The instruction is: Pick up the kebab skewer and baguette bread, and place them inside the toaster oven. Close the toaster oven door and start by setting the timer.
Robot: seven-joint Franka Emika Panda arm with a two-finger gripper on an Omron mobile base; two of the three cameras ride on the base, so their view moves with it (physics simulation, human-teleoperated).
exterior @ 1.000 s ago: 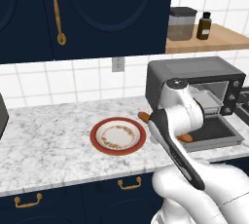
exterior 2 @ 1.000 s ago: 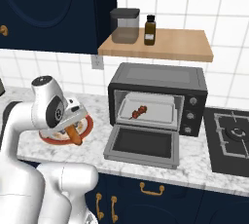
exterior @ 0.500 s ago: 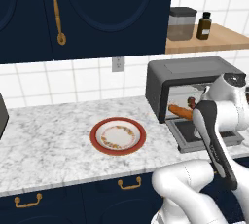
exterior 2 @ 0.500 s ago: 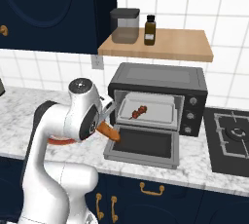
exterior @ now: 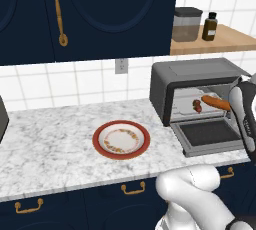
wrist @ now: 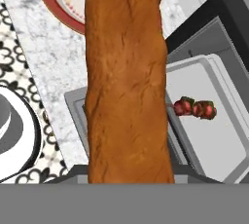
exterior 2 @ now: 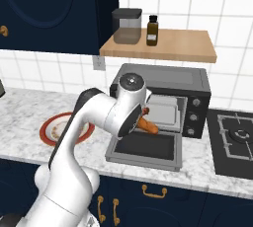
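The gripper (exterior 2: 140,121) is clutching the baguette bread (exterior: 216,103) lengthwise at the toaster oven (exterior: 195,81) mouth — aiming it beside the kebab skewer (wrist: 194,108) already lying inside.

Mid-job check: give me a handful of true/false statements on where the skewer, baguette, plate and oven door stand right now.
1. The skewer lies inside the oven. True.
2. The baguette lies on the plate. False: the gripper carries it at the oven mouth.
3. The door is shut. False: it is folded down open.
4. The plate holds no food. True.
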